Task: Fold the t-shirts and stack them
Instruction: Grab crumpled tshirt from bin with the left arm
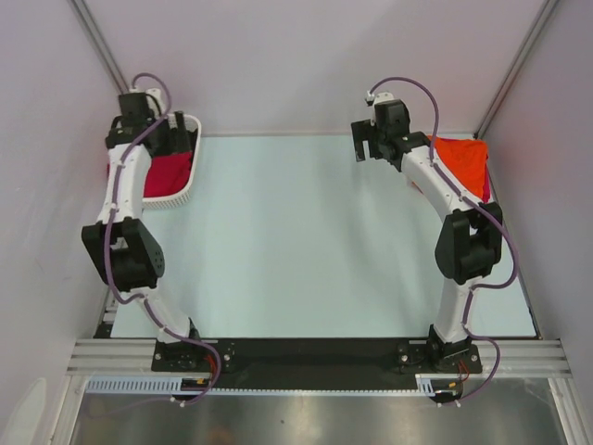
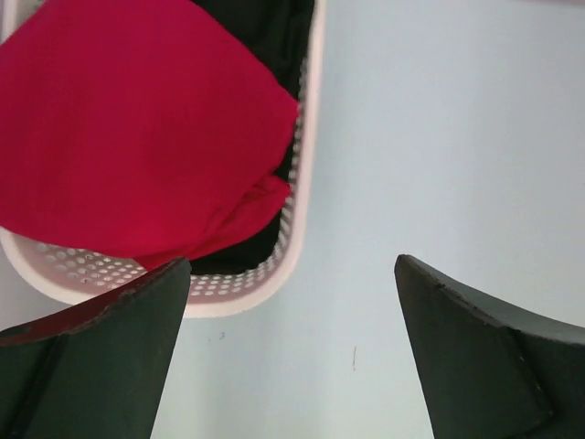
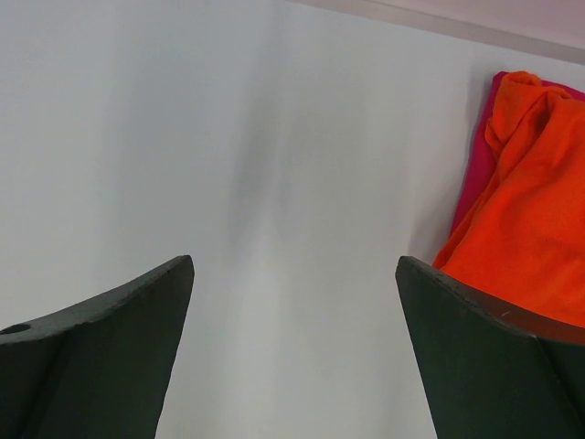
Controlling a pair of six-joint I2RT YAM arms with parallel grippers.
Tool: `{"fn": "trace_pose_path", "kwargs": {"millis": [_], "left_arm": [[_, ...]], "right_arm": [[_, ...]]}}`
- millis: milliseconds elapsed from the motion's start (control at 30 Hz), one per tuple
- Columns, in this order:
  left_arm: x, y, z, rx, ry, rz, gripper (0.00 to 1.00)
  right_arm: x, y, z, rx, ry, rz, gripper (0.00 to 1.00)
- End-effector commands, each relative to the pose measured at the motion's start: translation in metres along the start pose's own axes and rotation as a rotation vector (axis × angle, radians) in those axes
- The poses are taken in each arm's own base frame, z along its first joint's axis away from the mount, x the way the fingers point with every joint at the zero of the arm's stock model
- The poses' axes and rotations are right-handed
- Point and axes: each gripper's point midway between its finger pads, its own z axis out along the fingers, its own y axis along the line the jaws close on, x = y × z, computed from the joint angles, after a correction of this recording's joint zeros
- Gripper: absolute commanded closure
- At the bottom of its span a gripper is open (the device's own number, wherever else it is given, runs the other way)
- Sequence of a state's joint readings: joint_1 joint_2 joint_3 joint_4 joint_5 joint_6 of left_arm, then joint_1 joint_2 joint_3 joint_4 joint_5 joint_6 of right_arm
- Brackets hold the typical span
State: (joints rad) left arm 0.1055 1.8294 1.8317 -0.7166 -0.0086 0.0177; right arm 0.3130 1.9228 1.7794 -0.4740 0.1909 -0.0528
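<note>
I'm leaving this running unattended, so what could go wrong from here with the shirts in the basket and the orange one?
The crimson-red t-shirt lies on a black t-shirt in the white lattice basket, so the open left gripper may pinch both or drag the basket. The orange t-shirt sits at the far right corner of the table; the open right gripper beside it could push it askew.

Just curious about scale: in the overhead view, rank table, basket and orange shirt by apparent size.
1. table, by far
2. basket
3. orange shirt
The last two are partly hidden, so their order is less sure.
</note>
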Motion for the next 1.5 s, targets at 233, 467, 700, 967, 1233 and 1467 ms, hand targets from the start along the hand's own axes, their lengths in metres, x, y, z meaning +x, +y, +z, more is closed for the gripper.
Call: {"fn": "trace_pose_path", "kwargs": {"millis": [233, 467, 700, 967, 1233, 1467], "left_arm": [[-0.021, 0.056, 0.038, -0.068, -0.009, -0.118, 0.0], [-0.027, 0.01, 0.039, 0.191, -0.056, -0.163, 0.0], [-0.068, 0.002, -0.012, 0.358, -0.231, -0.292, 0.0], [-0.087, 0.034, -0.003, 0.415, -0.287, -0.333, 0.11], [-0.064, 0.052, 0.065, 0.066, -0.128, -0.196, 0.07], [-0.005, 0.051, 0.094, -0.1, 0.065, -0.089, 0.07]], "right_arm": [[-0.011, 0.011, 0.01, -0.035, -0.022, 0.031, 0.0], [-0.01, 0.014, 0.014, -0.046, -0.02, 0.037, 0.0], [-0.004, 0.015, 0.018, -0.06, -0.004, 0.046, 0.0], [-0.006, 0.009, 0.017, -0.055, -0.008, 0.053, 0.0], [-0.002, 0.002, 0.014, -0.05, 0.001, 0.058, 0.0], [-0.003, -0.012, 0.012, -0.035, 0.0, 0.074, 0.0]]}}
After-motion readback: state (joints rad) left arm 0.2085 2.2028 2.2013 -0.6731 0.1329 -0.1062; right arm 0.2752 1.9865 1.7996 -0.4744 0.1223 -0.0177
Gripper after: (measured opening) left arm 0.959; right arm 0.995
